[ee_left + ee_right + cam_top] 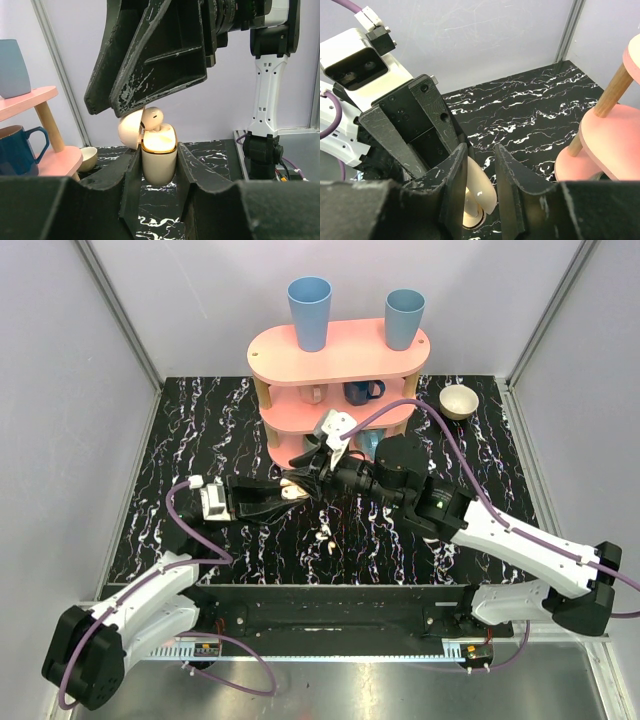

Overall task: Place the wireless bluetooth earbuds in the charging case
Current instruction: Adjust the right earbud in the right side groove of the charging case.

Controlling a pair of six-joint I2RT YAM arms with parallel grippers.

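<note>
The left fingers (197, 175) are clamping the open charging case (159, 159) upright while the right fingers (150, 65) are parted beside its lid, with an earbud (152, 117) sitting in its mouth.

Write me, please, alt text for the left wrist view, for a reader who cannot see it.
The left gripper clamps an upright cream charging case, lid open, while an earbud sits at its mouth just under the right gripper overhead. A pink shelf with a dark blue mug stands at left on the black marbled table.
</note>
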